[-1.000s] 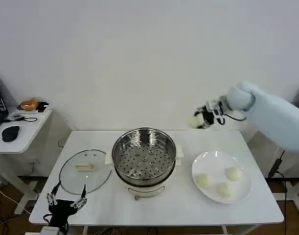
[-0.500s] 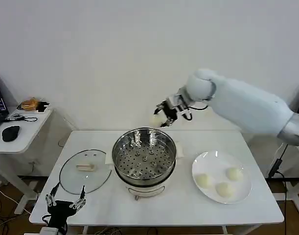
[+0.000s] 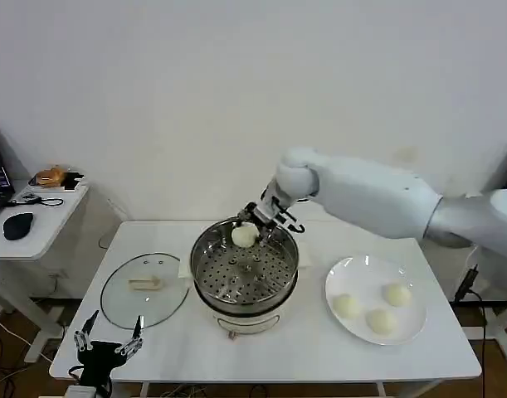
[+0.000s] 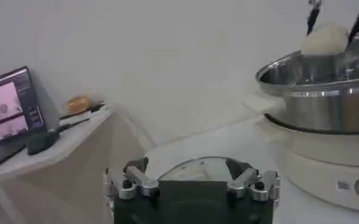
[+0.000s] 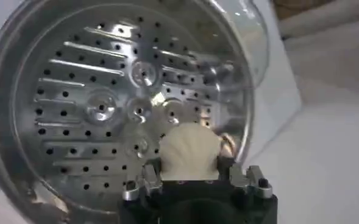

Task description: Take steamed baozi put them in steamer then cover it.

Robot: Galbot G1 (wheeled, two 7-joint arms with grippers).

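Observation:
My right gripper (image 3: 251,230) is shut on one off-white baozi (image 3: 244,235) and holds it over the tray of the steamer (image 3: 245,267). In the right wrist view the held baozi (image 5: 188,152) sits between the fingers, above the perforated tray (image 5: 106,103). Three more baozi (image 3: 346,306) lie on the white plate (image 3: 363,269) to the right of the steamer. The glass cover (image 3: 145,289) with its beige handle lies flat on the table to the left of the steamer. My left gripper (image 3: 105,347) hangs open near the table's front left corner.
A side table (image 3: 33,220) at the left carries a black mouse, a cable and orange-brown food. The white work table (image 3: 261,352) has bare room along its front edge. A white wall stands behind.
The right arm has swung left from above the plate's far side to the steamer and come down, carrying the baozi to just above the tray. The left gripper has stayed put.

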